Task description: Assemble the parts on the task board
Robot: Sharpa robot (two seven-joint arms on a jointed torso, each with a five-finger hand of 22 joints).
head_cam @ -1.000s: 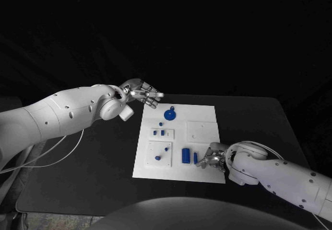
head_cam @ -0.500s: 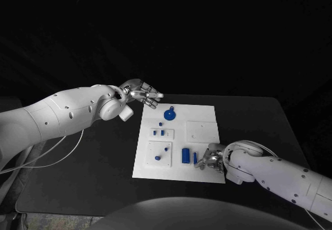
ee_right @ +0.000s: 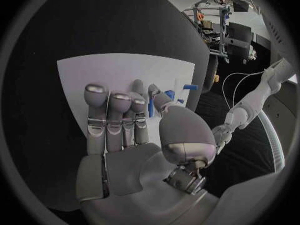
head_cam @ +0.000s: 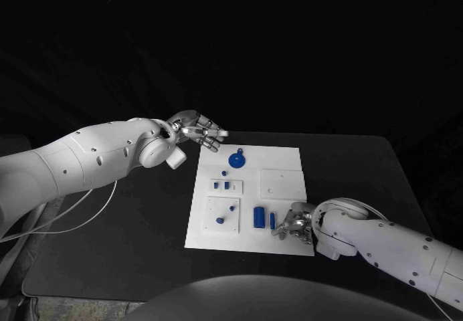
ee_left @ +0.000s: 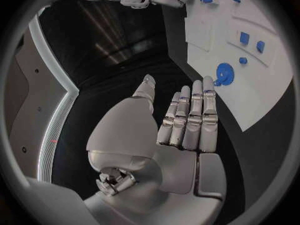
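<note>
The white task board (head_cam: 280, 160) lies mid-table. On it are a round blue part (head_cam: 236, 160), small blue blocks (head_cam: 224, 184), two blue pegs (head_cam: 220, 219), a blue cylinder (head_cam: 259, 216) and a thin blue piece (head_cam: 273, 219). My right hand (head_cam: 295, 225) is low over the board's near right corner, its fingertips right beside the thin piece. In the right wrist view the right hand (ee_right: 125, 125) has curled fingers, and a blue strip (ee_right: 150, 110) shows between thumb and finger; whether it is pinched is unclear. My left hand (head_cam: 199, 130) hovers beyond the board's far left corner, fingers spread, holding nothing.
The black table (head_cam: 366, 174) reaches past the board on every side. A white cable (head_cam: 82, 217) hangs from the left arm over the table's left part. In the left wrist view, the left hand (ee_left: 181, 125) is beside the board (ee_left: 250, 95).
The right arm has shifted slightly, with its hand staying at the thin blue piece. The left hand and the parts have not moved.
</note>
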